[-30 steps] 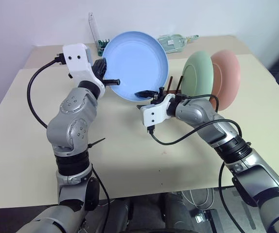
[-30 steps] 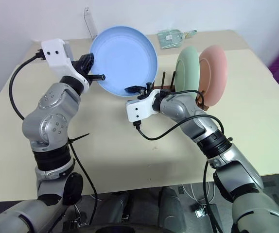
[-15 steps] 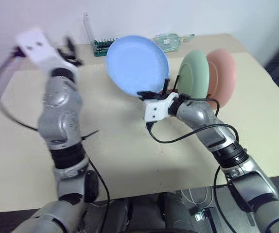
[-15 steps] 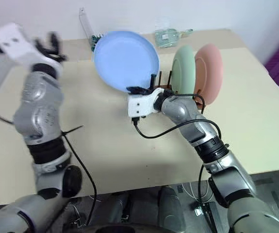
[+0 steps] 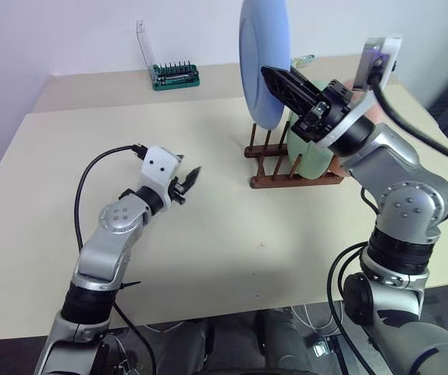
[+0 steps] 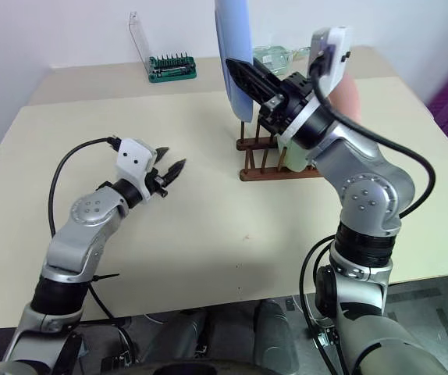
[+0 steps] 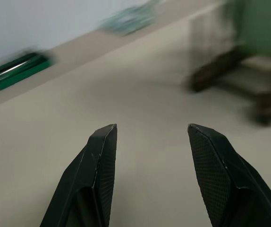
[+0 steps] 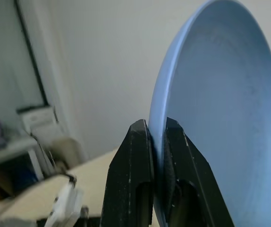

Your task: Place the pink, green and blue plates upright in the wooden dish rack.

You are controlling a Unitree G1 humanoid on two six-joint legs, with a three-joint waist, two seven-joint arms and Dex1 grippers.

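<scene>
The right gripper [image 5: 275, 78] is clenched on the rim of the blue plate [image 5: 261, 55], holding it on edge above the left end of the wooden dish rack [image 5: 290, 166]; the right wrist view shows both fingers [image 8: 140, 156] pinching the rim squarely, one on each face; to my eye the job now is to lower the plate straight down into a free gap between the pegs, keeping it vertical, so its lower edge settles between the two rails rather than landing on a peg top. The green plate [image 5: 311, 152] already stands in the rack just to the right, with the pink plate [image 6: 347, 95] to the right of it, so there is little room to swing right. The left gripper [image 5: 186, 180] hangs released and empty over the bench [image 5: 208, 234], well apart from the rack; it looks best kept there.
</scene>
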